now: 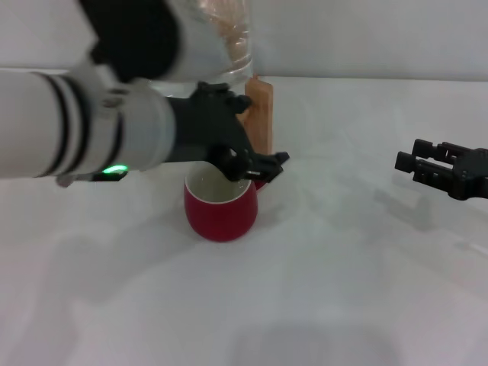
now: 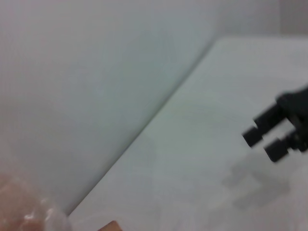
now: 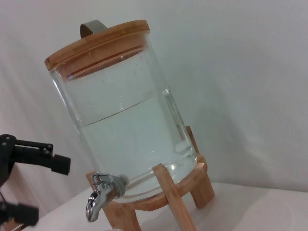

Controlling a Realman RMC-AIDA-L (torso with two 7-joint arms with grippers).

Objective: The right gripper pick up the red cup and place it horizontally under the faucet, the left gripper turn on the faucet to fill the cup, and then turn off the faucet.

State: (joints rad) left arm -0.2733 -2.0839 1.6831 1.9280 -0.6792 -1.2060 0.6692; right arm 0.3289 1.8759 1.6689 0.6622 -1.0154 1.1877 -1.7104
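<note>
The red cup (image 1: 221, 212) stands upright on the white table, white inside showing. My left gripper (image 1: 263, 166) hovers just over the cup's far rim and hides the faucet in the head view. In the right wrist view the chrome faucet (image 3: 101, 198) sticks out at the base of the glass jar. The left gripper (image 3: 48, 190) is beside it there, open, its two black fingers (image 3: 36, 151) spread and not touching the faucet. My right gripper (image 1: 427, 164) hangs open and empty above the table at the far right, also seen as the right gripper (image 2: 272, 137) in the left wrist view.
A glass water jar (image 3: 127, 120) with a bamboo lid (image 3: 98, 41) rests on a wooden stand (image 3: 168, 192) against the back wall. One stand leg (image 1: 259, 114) shows behind the left gripper. White table (image 1: 343, 267) spreads in front.
</note>
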